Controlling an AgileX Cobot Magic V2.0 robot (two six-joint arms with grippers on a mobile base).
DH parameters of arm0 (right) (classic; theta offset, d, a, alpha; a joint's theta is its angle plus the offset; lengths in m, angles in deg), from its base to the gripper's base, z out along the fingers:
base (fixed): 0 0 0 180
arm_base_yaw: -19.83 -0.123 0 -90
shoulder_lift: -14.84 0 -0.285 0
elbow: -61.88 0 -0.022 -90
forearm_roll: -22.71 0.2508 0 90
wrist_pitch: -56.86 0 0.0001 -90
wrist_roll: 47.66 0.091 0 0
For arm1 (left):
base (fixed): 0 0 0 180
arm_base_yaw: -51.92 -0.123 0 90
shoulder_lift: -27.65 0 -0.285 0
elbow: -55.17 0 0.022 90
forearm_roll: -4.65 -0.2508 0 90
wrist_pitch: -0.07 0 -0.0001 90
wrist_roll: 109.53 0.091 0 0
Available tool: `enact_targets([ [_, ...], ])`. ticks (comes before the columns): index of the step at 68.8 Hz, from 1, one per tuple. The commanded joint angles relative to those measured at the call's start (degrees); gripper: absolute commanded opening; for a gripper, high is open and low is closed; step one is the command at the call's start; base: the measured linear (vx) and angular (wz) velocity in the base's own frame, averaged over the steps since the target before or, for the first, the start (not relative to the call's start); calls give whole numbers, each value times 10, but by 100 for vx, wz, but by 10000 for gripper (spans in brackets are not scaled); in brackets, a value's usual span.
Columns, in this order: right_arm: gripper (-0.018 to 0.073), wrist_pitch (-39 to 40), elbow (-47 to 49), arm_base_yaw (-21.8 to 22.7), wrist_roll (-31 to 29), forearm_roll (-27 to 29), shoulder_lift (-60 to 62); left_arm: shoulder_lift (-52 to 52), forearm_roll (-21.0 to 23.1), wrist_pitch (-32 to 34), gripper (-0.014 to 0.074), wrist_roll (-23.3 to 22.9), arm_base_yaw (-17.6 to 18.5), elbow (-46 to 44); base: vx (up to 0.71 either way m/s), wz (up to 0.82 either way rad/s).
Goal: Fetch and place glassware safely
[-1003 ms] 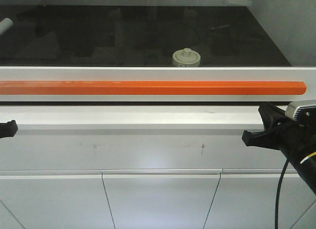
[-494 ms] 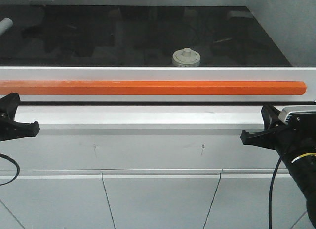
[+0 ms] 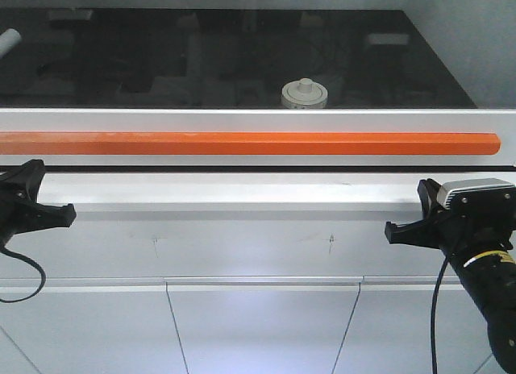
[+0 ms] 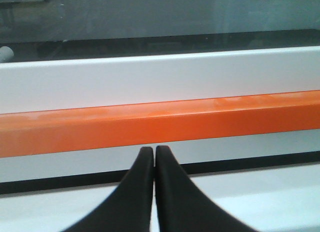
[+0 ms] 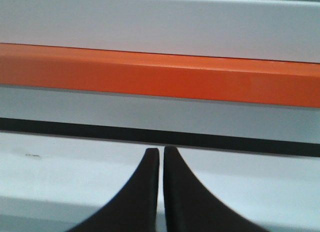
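The glassware (image 3: 304, 93) shows only its cream-white lid and knob in the front view, inside the dark cabinet. Its glass body is hidden behind the white sash frame (image 3: 242, 118). It is out of view in both wrist views. My left gripper (image 3: 47, 195) is shut and empty at the far left, in front of the white ledge; in its wrist view (image 4: 154, 150) the tips touch just below the orange bar (image 4: 160, 122). My right gripper (image 3: 409, 211) is shut and empty at the right; in its wrist view (image 5: 160, 151) it points at the ledge below the bar (image 5: 160, 74).
A long orange handle bar (image 3: 242, 143) runs across the sash frame, with a dark slit under it. A white ledge (image 3: 242, 193) juts out below. White cabinet doors (image 3: 258, 326) lie beneath. A white cylinder (image 3: 8, 42) sits at the far left inside.
My left gripper has come further into view from the left edge, moving right. My right gripper has shifted a little left and down. The jar has not moved.
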Motion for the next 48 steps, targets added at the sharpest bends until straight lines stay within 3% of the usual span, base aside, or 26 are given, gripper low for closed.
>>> enact_targets([
  [1, -1, 46, 25, 0, -7, -7, 10, -8, 6, 48, -1, -2, 2, -14, 0, 0],
  [48, -1, 49, 82, 0, 1, -7, -53, 2, 6, 63, -1, -1, 2, -14, 0, 0],
])
